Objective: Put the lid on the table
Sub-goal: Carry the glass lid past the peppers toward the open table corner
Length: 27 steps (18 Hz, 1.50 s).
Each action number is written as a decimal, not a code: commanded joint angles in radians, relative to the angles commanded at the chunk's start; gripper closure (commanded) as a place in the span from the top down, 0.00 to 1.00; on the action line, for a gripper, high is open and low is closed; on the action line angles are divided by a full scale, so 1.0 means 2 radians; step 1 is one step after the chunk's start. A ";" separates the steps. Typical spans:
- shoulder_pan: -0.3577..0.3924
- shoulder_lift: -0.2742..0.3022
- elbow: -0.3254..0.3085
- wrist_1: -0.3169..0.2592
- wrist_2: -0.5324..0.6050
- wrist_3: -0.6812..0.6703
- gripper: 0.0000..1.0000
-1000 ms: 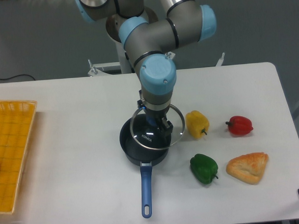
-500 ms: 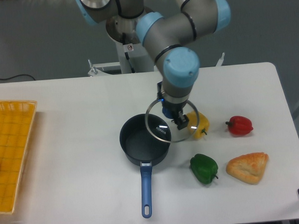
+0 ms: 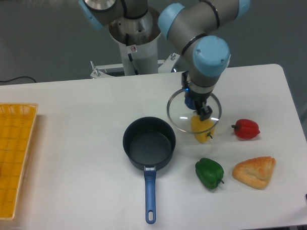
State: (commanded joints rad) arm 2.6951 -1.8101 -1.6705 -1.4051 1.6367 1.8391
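Now the lid point(image 3: 193, 110) — fingers point(image 3: 204, 111) clamped on its knob — has swung right, off the saucepan point(image 3: 149, 144), hanging above the yellow pepper point(image 3: 202, 129), tabletop point(image 3: 83, 122) not yet reached

Just beneath the pincer point(image 3: 201, 109), the round transparent glass lid point(image 3: 186, 115) overlaps the yellow bell pepper point(image 3: 201, 132); the lid's knob is hidden between the fingers.

A: What is seen of the round clear glass lid with its thin metal rim point(image 3: 181, 114)?
B: Glossy glass; highlights are caught on it.
A: And the smooth white tabletop point(image 3: 73, 123)?
B: A matt finish is shown. The dark blue saucepan point(image 3: 149, 143) looks satin inside, and the yellow tray point(image 3: 11, 150) is smooth plastic.
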 joint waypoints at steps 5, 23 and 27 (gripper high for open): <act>0.045 0.005 -0.008 0.002 0.008 0.060 0.66; 0.142 -0.023 -0.009 0.043 0.009 0.190 0.66; 0.162 -0.037 -0.009 0.061 0.010 0.214 0.66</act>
State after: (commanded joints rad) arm 3.0187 -1.8837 -1.6889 -1.2825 1.6567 2.2671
